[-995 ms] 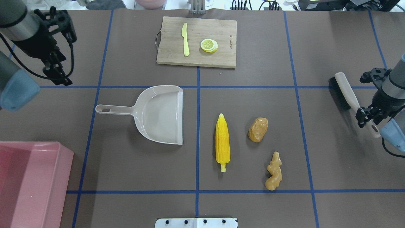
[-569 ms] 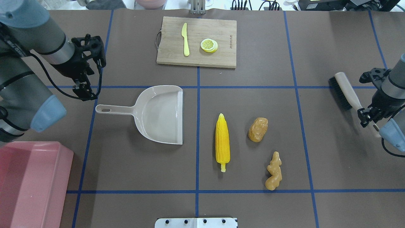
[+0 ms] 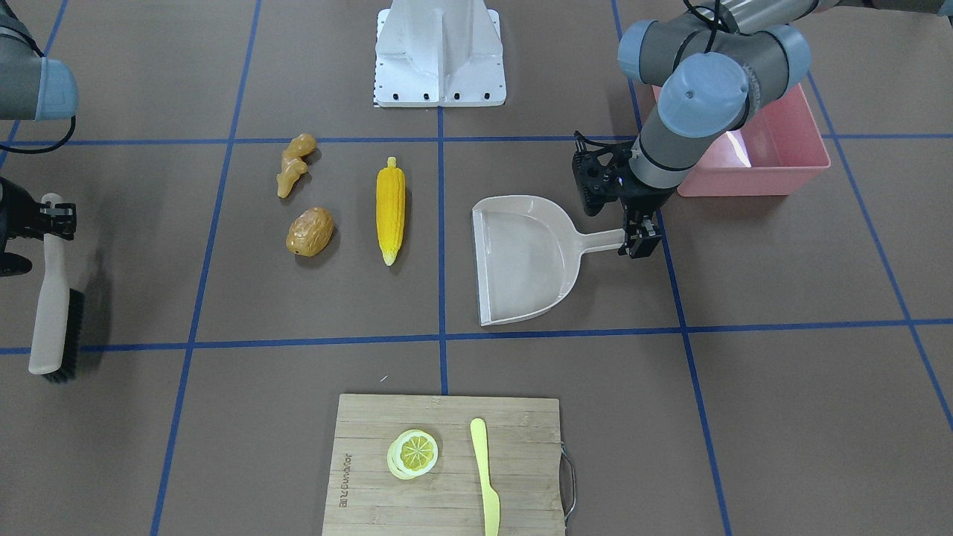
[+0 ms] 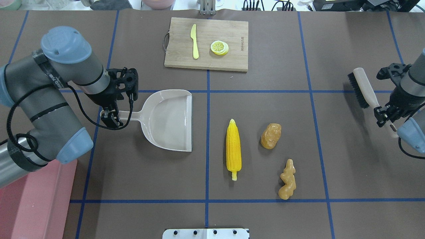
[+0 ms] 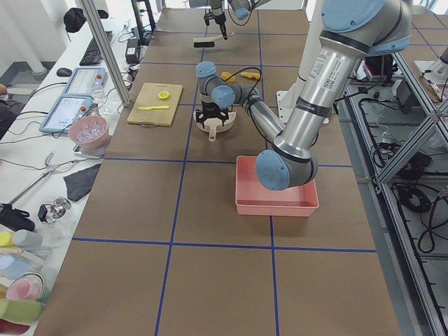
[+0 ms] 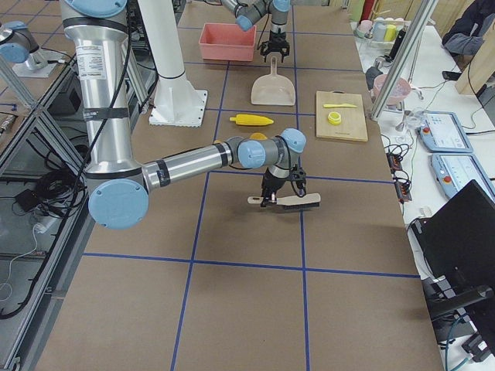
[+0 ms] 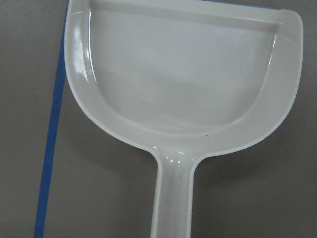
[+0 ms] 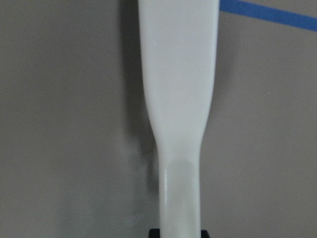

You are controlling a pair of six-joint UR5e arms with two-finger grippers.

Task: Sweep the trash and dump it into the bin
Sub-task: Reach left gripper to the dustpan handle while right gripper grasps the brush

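As right tool [image 4: 384,119] clamps brush [image 4: 361,87], left tool [image 4: 111,117] gapes over dustpan handle [image 4: 132,115].

We see the left arm [image 4: 49,99] and right arm [image 4: 410,86] as silver-grey tubes with pale blue caps on the joints. Black bands ring the left arm, and a black cable [image 4: 79,109] loops to its wrist. The left gripper [image 4: 110,120] and right gripper [image 4: 384,120] are black openwork. Our white base [image 3: 439,52] carries a row of dark screws.
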